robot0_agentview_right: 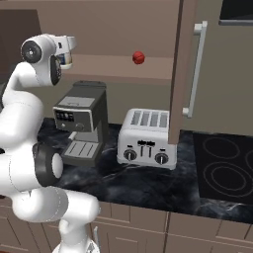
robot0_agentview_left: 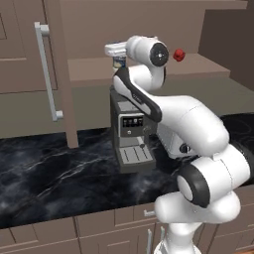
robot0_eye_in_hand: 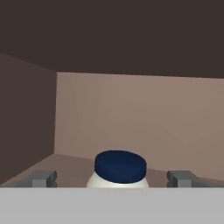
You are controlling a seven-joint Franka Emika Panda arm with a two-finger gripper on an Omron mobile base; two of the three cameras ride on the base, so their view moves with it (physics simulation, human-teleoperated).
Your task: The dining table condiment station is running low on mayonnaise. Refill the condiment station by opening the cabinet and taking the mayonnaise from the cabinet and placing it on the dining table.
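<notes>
The mayonnaise (robot0_eye_in_hand: 120, 169), a small whitish jar with a dark blue lid, stands on the shelf of the open cabinet (robot0_agentview_left: 149, 68). My gripper (robot0_eye_in_hand: 113, 178) is open, reaching into the cabinet with one fingertip (robot0_eye_in_hand: 43, 178) on each side of the jar and clear gaps between them. From the base views the jar (robot0_agentview_left: 119, 62) (robot0_agentview_right: 65, 60) peeks out just below my white hand (robot0_agentview_left: 115, 49). The cabinet door (robot0_agentview_left: 30, 54) stands swung open, as does the other door (robot0_agentview_right: 181, 74). The dining table is out of view.
A small red object (robot0_agentview_left: 179, 54) (robot0_agentview_right: 139, 58) lies further right on the same shelf. Below it, a coffee machine (robot0_agentview_left: 130, 129) (robot0_agentview_right: 81, 121) and a toaster (robot0_agentview_right: 147, 138) stand on the black marble counter (robot0_agentview_left: 49, 168). A cooktop (robot0_agentview_right: 225, 170) lies at the right.
</notes>
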